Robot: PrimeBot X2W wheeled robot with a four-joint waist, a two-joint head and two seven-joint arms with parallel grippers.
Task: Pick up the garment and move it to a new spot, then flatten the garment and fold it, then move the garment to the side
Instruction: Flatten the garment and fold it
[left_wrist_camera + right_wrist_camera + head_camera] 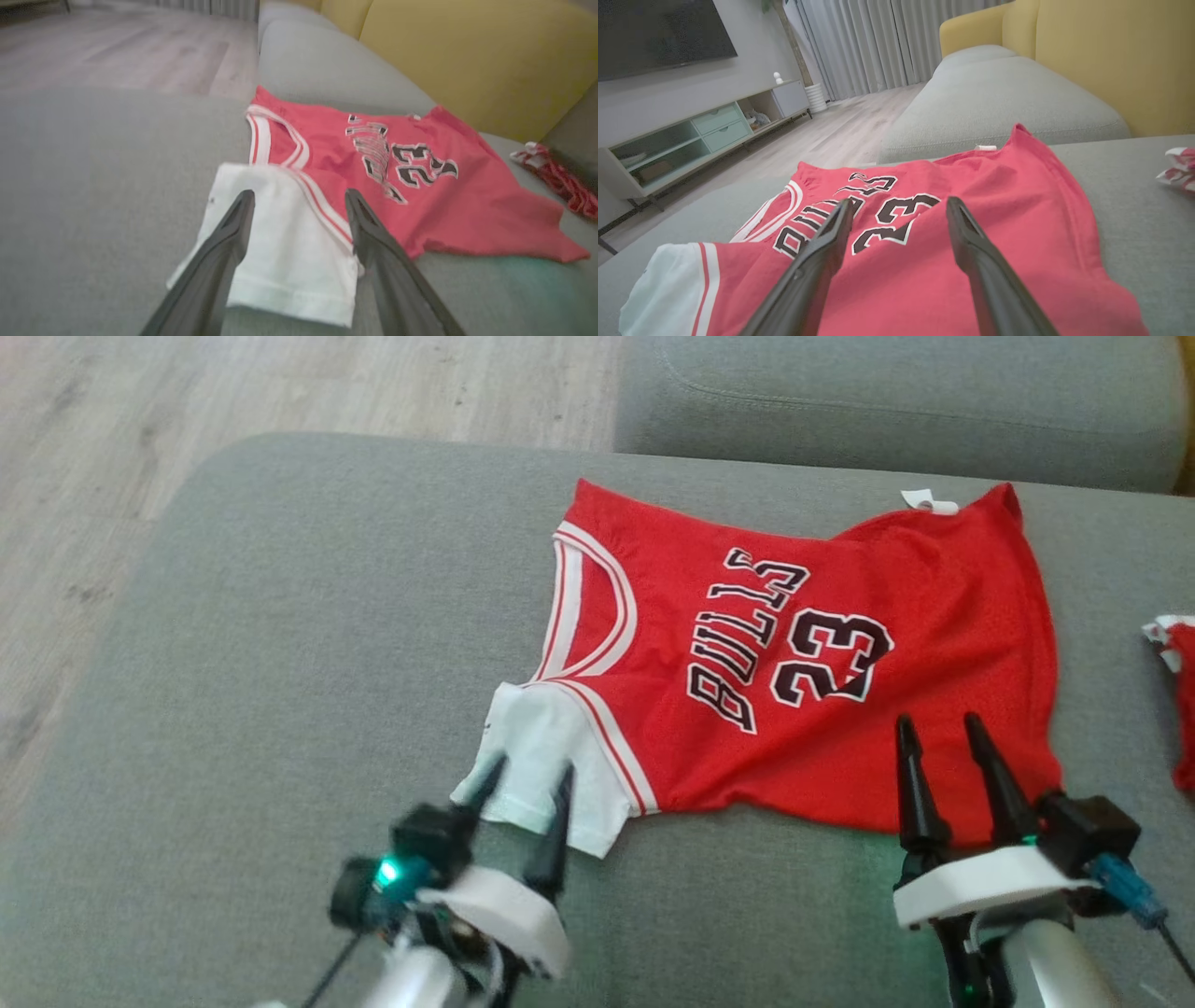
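Both hands gape empty: left hand over the white sleeve, right hand over the red jersey; pinching one rumpled layer could skew the fold.

The head camera looks down from high up at the red shirt on the grey sofa seat. The left wrist camera sits low and close, looking along the left claw at the shirt's white end. The right wrist camera, low too, looks along the right claw over the same shirt.
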